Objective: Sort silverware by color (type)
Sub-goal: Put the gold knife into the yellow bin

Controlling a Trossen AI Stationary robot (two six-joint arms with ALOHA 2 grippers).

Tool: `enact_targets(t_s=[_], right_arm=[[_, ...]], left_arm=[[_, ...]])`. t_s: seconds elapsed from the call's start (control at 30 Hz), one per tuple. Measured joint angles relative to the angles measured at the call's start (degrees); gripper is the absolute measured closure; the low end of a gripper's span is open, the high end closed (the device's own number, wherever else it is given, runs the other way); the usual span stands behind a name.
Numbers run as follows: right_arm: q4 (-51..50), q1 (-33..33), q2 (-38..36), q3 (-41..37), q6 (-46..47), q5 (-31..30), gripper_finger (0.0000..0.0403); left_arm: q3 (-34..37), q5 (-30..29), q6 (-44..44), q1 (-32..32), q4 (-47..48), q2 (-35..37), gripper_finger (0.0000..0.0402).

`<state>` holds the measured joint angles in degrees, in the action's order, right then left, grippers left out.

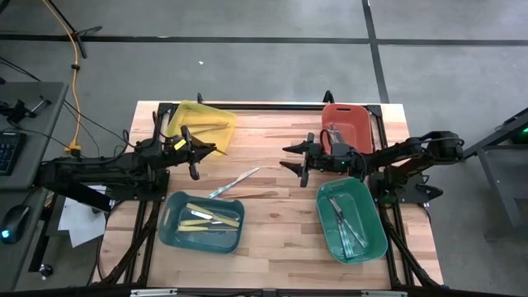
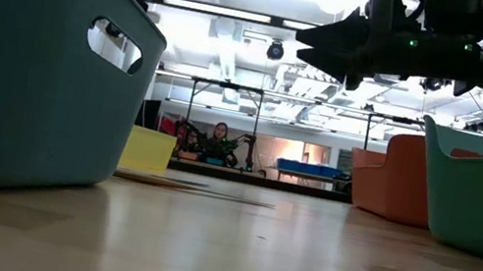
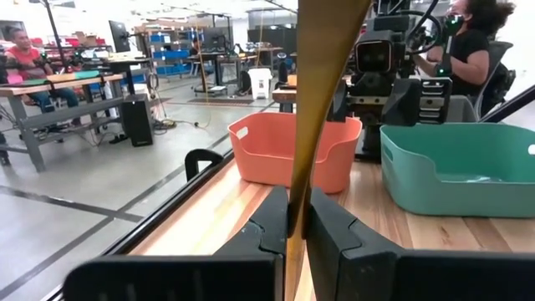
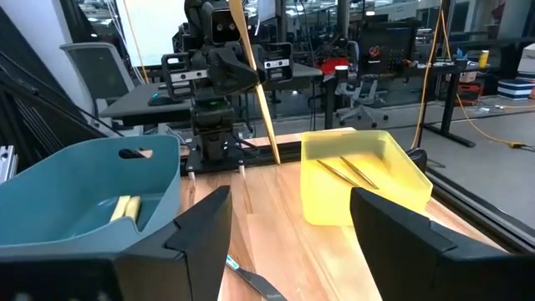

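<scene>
My left gripper (image 1: pixel 213 151) hovers beside the yellow bin (image 1: pixel 202 122), pointing level toward the table's right, shut on a gold-tan utensil (image 3: pixel 311 125) that stands nearly upright (image 4: pixel 255 84). Opposite it, my right gripper (image 1: pixel 287 159) hangs open above the table's middle (image 4: pixel 290 196), with nothing between its fingers (image 2: pixel 312 46). A silver-grey utensil (image 1: pixel 235 181) and a thin tan one (image 1: pixel 260 195) lie flat on the wood between the arms. Two gold utensils (image 4: pixel 347 171) lie in the yellow bin. My left gripper pinches the gold-tan utensil's narrow part (image 3: pixel 294 219) between its two fingers. The fingers come level from the table's left and lie across the utensil. It stands almost upright, wider end up, its thin lower end (image 4: pixel 274 150) hanging below the fingers, clear of the table.
A red bin (image 1: pixel 346 124) stands at the back right and holds silver pieces. A green bin (image 1: pixel 351 219) at the front right holds teal-tinted ones. A teal-blue bin (image 1: pixel 202 221) at the front left holds cream ones. Bare wood lies between the bins.
</scene>
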<state>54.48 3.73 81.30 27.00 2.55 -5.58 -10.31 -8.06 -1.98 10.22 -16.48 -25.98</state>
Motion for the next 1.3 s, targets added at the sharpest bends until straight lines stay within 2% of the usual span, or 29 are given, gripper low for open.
enact_targets(t_s=[0.47, 0.63, 0.77, 0.93, 1.03, 1.2, 1.3], right_arm=[[-0.02, 0.00, 0.02, 0.02, 0.00, -0.44, 0.0176], [-0.02, 0.00, 0.02, 0.02, -0.01, -0.49, 0.0176], [-0.02, 0.00, 0.02, 0.02, 0.01, -0.57, 0.0176], [-0.03, 0.00, 0.04, 0.02, 0.27, -0.58, 0.0176], [-0.10, 0.00, 0.04, 0.02, 0.43, -1.81, 0.0176], [-2.06, 0.00, 0.06, 0.04, 3.17, -6.24, 0.0176], [-3.28, 0.04, 0.07, 0.04, 4.65, -6.47, 0.0176]], left_arm=[[0.00, -0.14, -0.13, 0.00, -0.08, 0.00, 0.0393], [0.00, -2.57, -0.17, 0.00, -0.12, 0.00, 0.0394], [0.00, -9.91, -0.07, 0.00, 0.24, -0.02, 0.0394], [-0.02, -26.34, -1.44, 0.03, 3.43, -1.66, 0.0394], [-0.02, -31.00, -1.77, 0.72, 3.48, -3.66, 0.0394], [-0.02, -30.42, -0.85, 4.69, 2.76, -7.30, 0.0394], [-0.02, -25.33, 1.99, 9.06, 2.45, -9.44, 0.0394]])
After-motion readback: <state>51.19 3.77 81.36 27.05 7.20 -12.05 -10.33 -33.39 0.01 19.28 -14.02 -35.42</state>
